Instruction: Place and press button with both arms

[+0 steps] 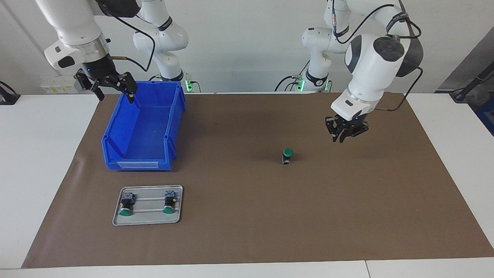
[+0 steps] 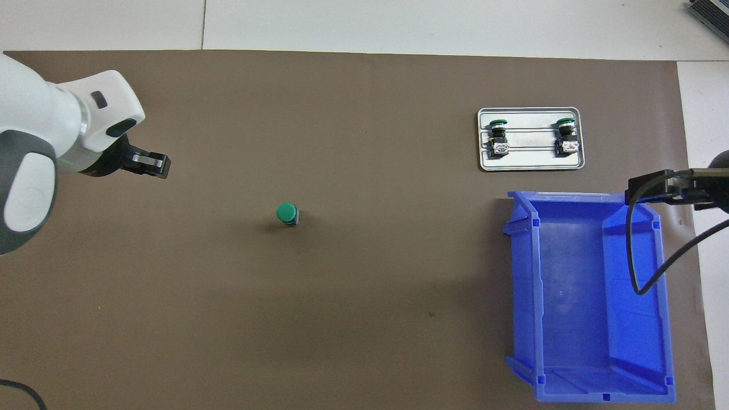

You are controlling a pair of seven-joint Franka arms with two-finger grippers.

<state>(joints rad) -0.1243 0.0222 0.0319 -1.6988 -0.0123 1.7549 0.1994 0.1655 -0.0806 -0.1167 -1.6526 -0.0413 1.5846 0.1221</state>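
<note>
A green-capped push button (image 1: 287,156) (image 2: 287,214) stands upright on its dark cylindrical body near the middle of the counter's matte brown mat (image 1: 247,216) (image 2: 228,319). The left hand (image 1: 346,131) (image 2: 149,165) hangs empty above the mat toward the left arm's end, fingers parted. The right hand (image 1: 110,85) hovers released over a glossy blue plastic bin's (image 1: 142,131) (image 2: 592,307) corner. Two matching buttons (image 1: 126,204) (image 2: 499,136) lie on a ribbed metal tray (image 1: 148,221) (image 2: 529,166) nearer the counter's farther edge.
</note>
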